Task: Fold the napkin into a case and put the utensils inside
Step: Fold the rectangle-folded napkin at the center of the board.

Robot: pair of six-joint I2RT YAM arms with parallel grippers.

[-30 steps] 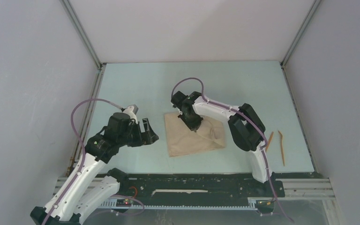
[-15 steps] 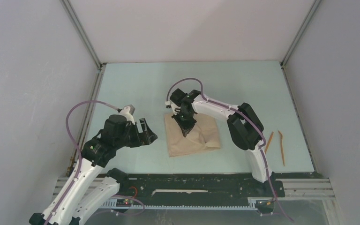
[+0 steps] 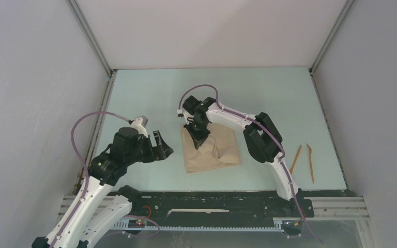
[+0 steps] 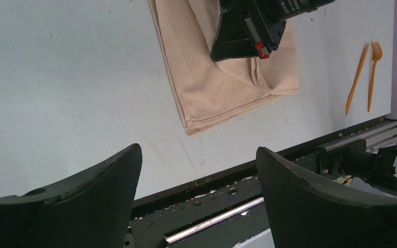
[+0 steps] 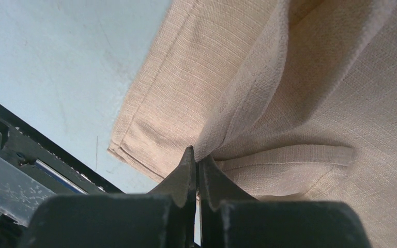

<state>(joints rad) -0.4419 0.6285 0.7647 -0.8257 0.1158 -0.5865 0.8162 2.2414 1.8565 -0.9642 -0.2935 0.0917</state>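
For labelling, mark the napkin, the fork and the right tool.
napkin (image 3: 219, 152): top view, bare cloth clear of the arm.
fork (image 4: 373, 77): left wrist view, middle of the handle.
right tool (image 5: 197, 159): right wrist view, between its fingertips, which pinch a napkin fold.

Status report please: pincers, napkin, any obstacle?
Right pincer shut on napkin fold. Left pincer open, empty, left of it. Utensils lying far right. Nothing in the way.
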